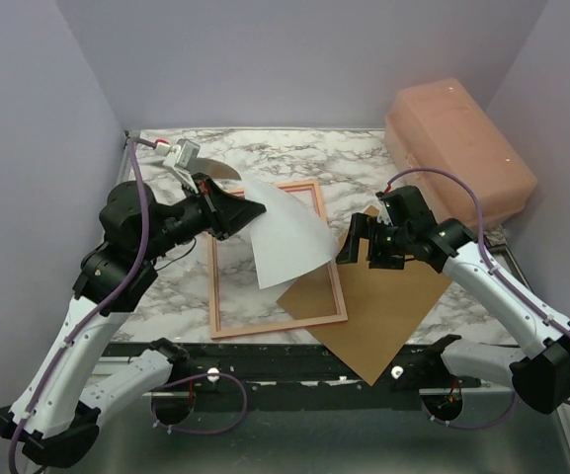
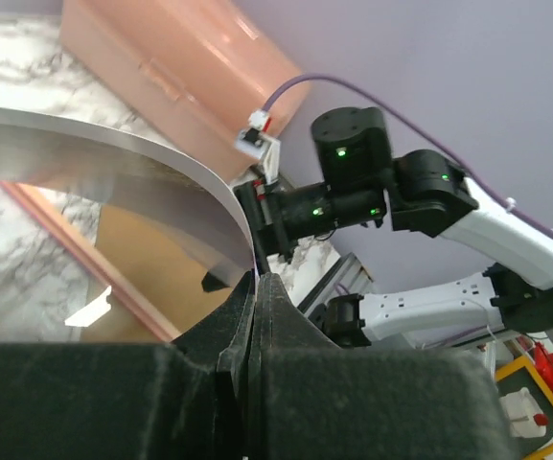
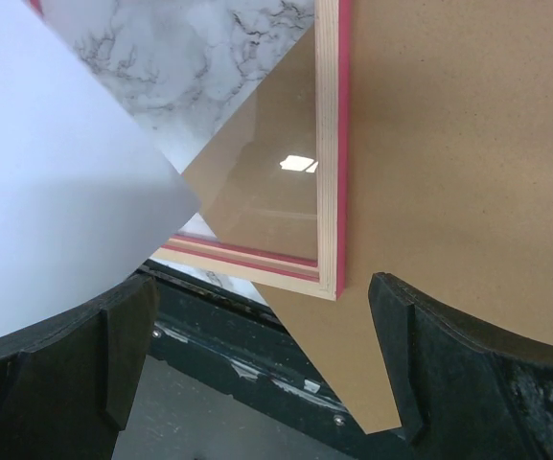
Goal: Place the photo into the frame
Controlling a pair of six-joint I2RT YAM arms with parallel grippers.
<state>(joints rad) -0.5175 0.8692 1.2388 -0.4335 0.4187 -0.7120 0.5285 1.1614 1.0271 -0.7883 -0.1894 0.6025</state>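
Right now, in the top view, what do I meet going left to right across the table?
left gripper, pinching the sheet's edge → photo, white back up → right gripper, open → pink box. The frame and brown board overlap these, so they are left out.

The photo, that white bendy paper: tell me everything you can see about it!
The photo is a thin paper sheet showing its plain white back; part of the grey-brown printed side shows where it curls over. It bends in a curve, pinched at one edge by the left gripper, whose fingers are shut on it. It hangs above the frame lying on the marble table. Whether its low corner touches the frame, I cannot tell.
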